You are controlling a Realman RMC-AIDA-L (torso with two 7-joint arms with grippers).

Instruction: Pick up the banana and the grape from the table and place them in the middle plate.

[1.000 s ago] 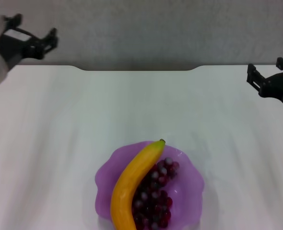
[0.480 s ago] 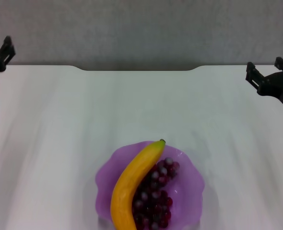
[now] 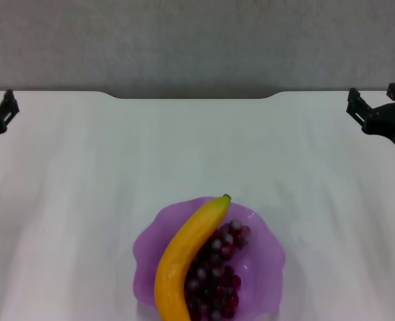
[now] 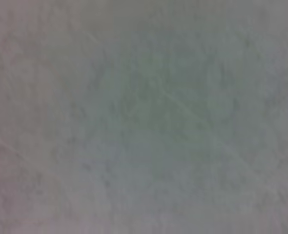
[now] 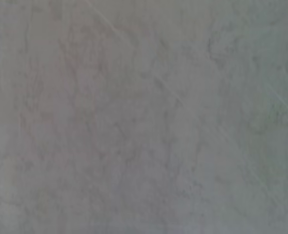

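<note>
The yellow banana (image 3: 184, 257) lies diagonally across the purple scalloped middle plate (image 3: 147, 244), its green stem tip pointing to the far side. The bunch of dark red grapes (image 3: 219, 274) lies in the same plate, right of the banana and touching it. My left gripper (image 3: 0, 115) is at the far left edge of the table, mostly cut off by the frame and far from the plate. My right gripper (image 3: 371, 99) is at the far right edge, open, empty and far from the plate. Both wrist views show only a blank pale surface.
The white table (image 3: 197, 147) has a notched far edge (image 3: 191, 97) with a grey wall behind it. The plate sits near the table's front edge, at the middle.
My left gripper has moved down and out towards the left edge of the view. My right gripper has hardly moved. The banana, grapes and plate have not moved.
</note>
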